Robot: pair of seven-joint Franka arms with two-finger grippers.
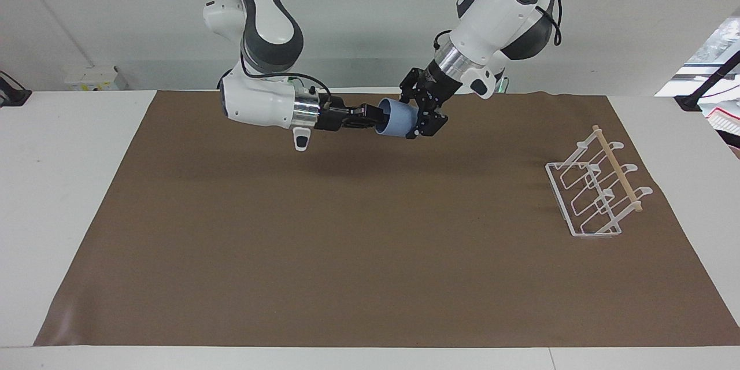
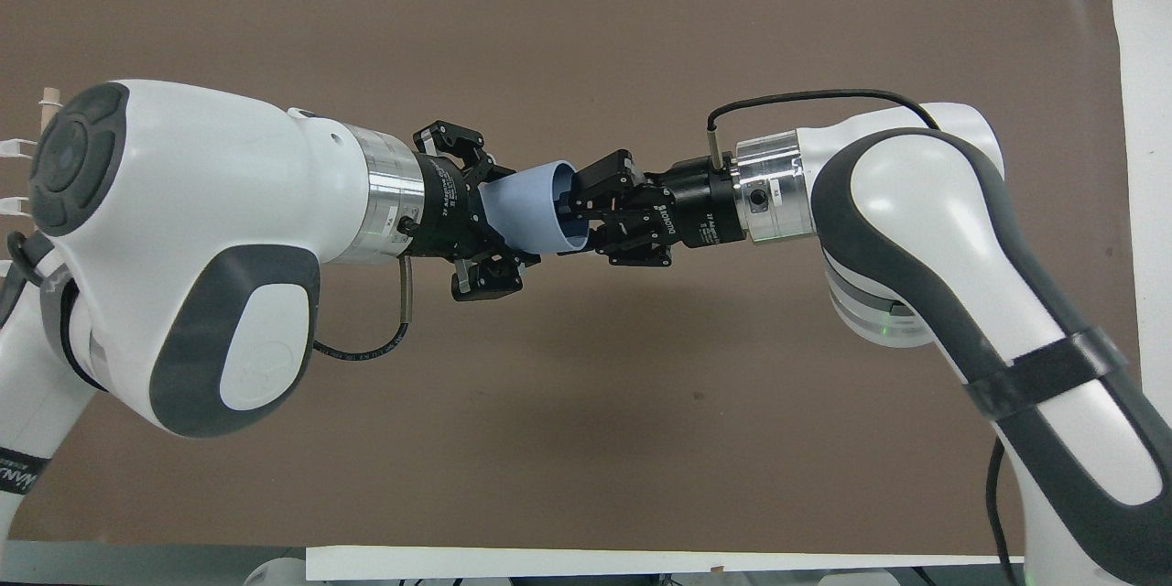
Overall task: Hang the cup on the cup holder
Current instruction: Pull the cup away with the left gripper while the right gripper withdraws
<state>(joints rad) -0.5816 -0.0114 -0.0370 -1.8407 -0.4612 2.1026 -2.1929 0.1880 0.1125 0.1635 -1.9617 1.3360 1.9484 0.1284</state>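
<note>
"ROBOTIQ" on right gripper (image 2: 586, 218), small print on left gripper (image 2: 494, 220) unreadable

The cup (image 1: 396, 118) is a small, plain light-blue tumbler without a handle, held up in the air on its side above the brown mat, its wider open rim turned toward the right arm's end of the table. The cup holder (image 1: 595, 191) is a white wire rack with a rectangular base, slanted looped prongs and a thin pale wooden rod across its top. It stands on the mat at the left arm's end of the table, well apart from the cup, with nothing on its prongs.
</note>
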